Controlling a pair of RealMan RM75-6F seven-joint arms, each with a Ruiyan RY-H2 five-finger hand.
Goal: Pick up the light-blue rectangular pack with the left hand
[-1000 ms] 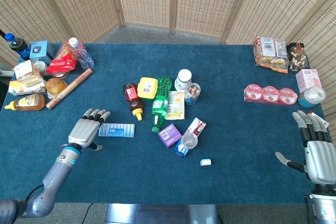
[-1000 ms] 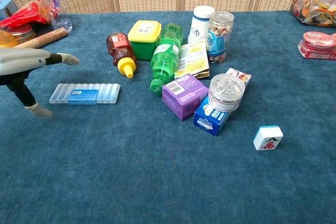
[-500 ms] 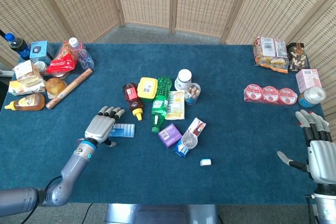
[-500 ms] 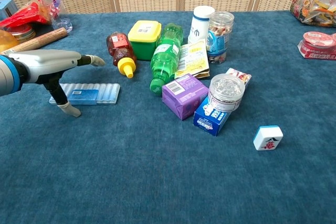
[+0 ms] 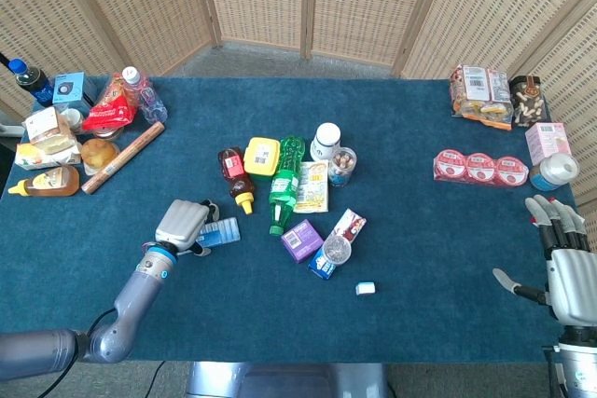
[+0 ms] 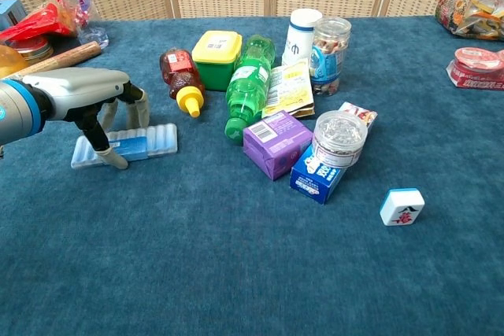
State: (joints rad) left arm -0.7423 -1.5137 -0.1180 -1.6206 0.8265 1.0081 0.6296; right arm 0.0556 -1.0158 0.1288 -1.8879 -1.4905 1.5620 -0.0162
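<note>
The light-blue rectangular pack [image 5: 222,230] [image 6: 154,140] lies on the blue table left of the central cluster, only its left part under my left hand [image 5: 184,223] [image 6: 88,92]. That hand arches over the pack, its fingers curled down behind the far edge and its thumb against the near edge. The pack looks slightly tilted in this grip and still touches the cloth. My right hand [image 5: 565,266] rests at the table's right front with fingers spread, holding nothing; the chest view does not show it.
Close to the right of the pack lie a sauce bottle with a yellow cap [image 6: 180,74], a green bottle [image 6: 247,84] and a purple box [image 6: 276,143]. A rolling pin [image 5: 122,157] and groceries crowd the far left corner. A white tile [image 6: 402,206] lies in front.
My left hand moved right over the pack, then curled its fingers down around it. The pack shifted a little and tilted. The right hand barely moved.
</note>
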